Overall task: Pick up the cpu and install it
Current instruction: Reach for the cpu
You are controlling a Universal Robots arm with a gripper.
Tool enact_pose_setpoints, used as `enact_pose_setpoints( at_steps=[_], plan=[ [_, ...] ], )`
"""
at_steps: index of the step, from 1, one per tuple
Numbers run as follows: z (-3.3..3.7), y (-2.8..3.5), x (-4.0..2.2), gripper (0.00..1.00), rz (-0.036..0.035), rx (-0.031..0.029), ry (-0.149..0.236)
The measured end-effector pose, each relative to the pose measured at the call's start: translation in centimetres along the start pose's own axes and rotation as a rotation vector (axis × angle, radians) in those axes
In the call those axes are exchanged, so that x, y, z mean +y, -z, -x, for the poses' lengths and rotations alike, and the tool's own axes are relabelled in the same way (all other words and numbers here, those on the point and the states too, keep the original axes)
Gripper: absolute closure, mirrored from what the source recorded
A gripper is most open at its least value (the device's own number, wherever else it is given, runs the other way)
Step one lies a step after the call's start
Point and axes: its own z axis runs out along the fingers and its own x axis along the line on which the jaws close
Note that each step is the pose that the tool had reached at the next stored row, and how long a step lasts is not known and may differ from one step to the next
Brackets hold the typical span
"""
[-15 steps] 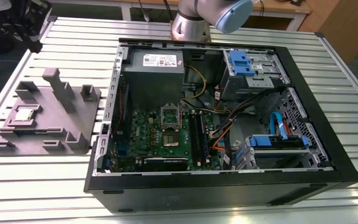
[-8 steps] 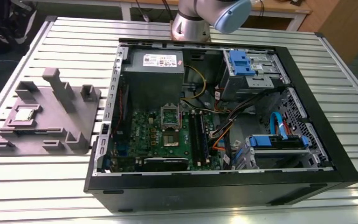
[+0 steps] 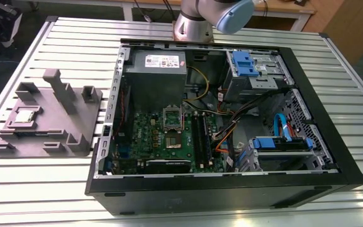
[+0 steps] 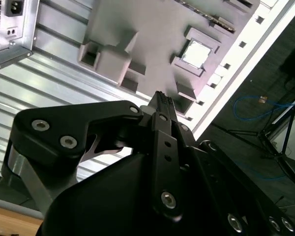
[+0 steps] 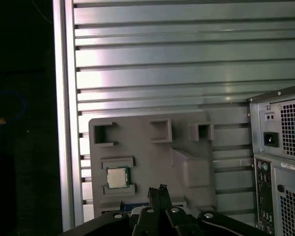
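**Over the table: hand pinched shut, cpu lying in its tray**

On the exterior view's left, the cpu (image 3: 25, 116) lies flat in a pocket of the grey tray (image 3: 83, 120). That tray rests on the slatted table (image 3: 55, 198) beside the open computer case (image 3: 232, 194). Inside the case the socket frame (image 3: 172, 116) stands open on the board, well apart from the chip. I judge the trip over the case wall to be the risky part. A thin flat chip held by its edges could slip or tilt, and landing crooked in the socket could damage the contacts.

In the second wrist view my hand (image 4: 160, 96) is narrow, fingertips together with nothing between them. The cpu (image 4: 196, 53) sits beyond them, apart. Coming down pinched like this, I would strike the metal top instead of straddling it.

In the first wrist view my hand (image 5: 156, 189) points near the cpu (image 5: 117, 177) but not squarely at it. Raised lips (image 5: 117, 162) of the tray bracket the chip on two sides. Misaligned fingers could catch on them and shove the whole tray.
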Motion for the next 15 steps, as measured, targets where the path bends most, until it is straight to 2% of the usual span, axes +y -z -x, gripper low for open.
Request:
enact_pose_setpoints(
  at_steps=[10,12,15],
  plan=[
    [-2.5,-0.67,-0.25,0.9,-0.0004,0.0024,0.0],
    [-2.8,-0.79,-0.29,0.9,-0.0004,0.0027,0.0],
    [-2.86,-0.83,-0.29,0.9,-0.0008,0.0029,0.0]
  ],
)
